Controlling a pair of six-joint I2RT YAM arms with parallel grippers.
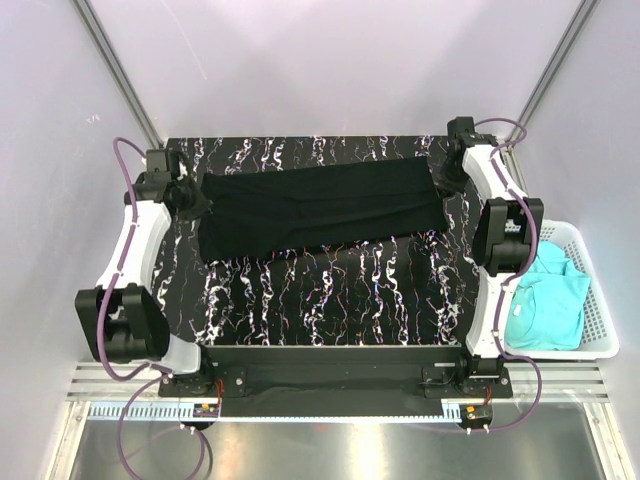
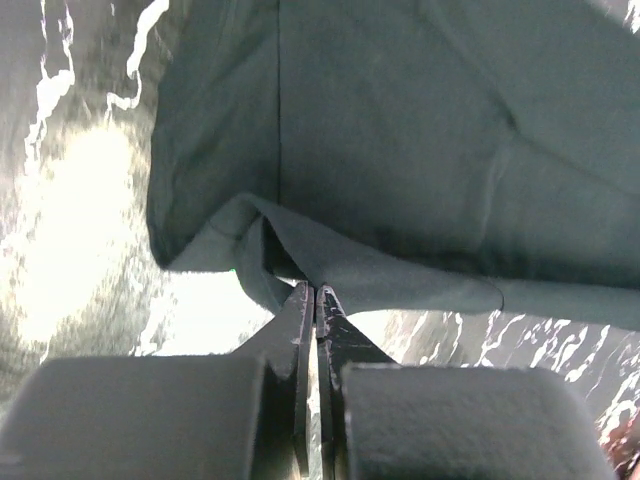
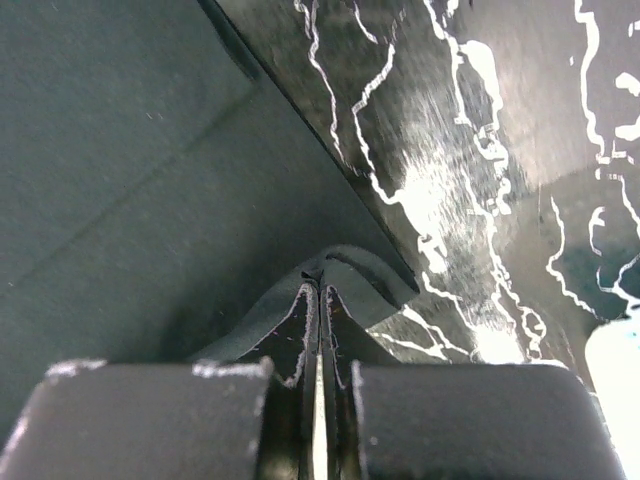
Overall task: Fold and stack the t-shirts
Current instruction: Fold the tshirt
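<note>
Left pincer (image 2: pixel 315 292) and right pincer (image 3: pixel 320 290) each clamp a thin edge of the black t-shirt (image 1: pixel 320 208); pull unevenly and you could lose one corner.

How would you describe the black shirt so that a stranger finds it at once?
Start at the dark, white-veined table. Across its far half lies the black shirt, a long folded band, its ends pinched by the left gripper and the right gripper. Unlike the turquoise shirts in the white basket at the right, it is plain black.
</note>
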